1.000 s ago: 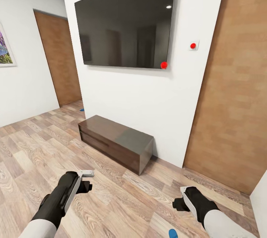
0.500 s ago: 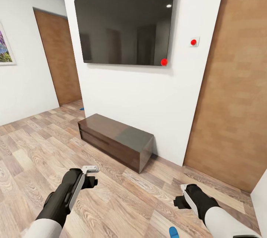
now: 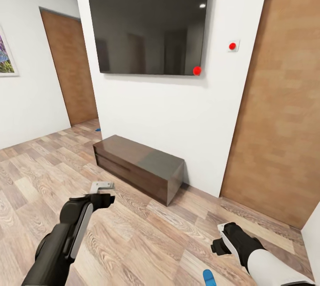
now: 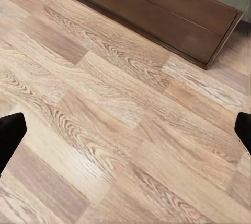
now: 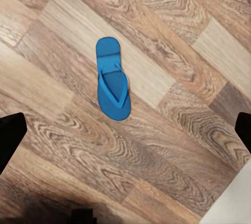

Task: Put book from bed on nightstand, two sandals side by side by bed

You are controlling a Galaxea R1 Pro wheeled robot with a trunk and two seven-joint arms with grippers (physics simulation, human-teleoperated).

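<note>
One blue sandal [image 5: 112,79] lies flat on the plank floor [image 5: 172,130] below the right tool [image 5: 125,130], fingers spread, nothing held; left tool [image 4: 125,130] likewise released, over bare floor near the TV bench [image 3: 138,168]; judged light, flexible, thin; pinch the sole edge or strap.

Head view faces TV bench [image 3: 138,171] from above; left wrist shares it near; right wrist looks down at floor [image 5: 172,145].
</note>
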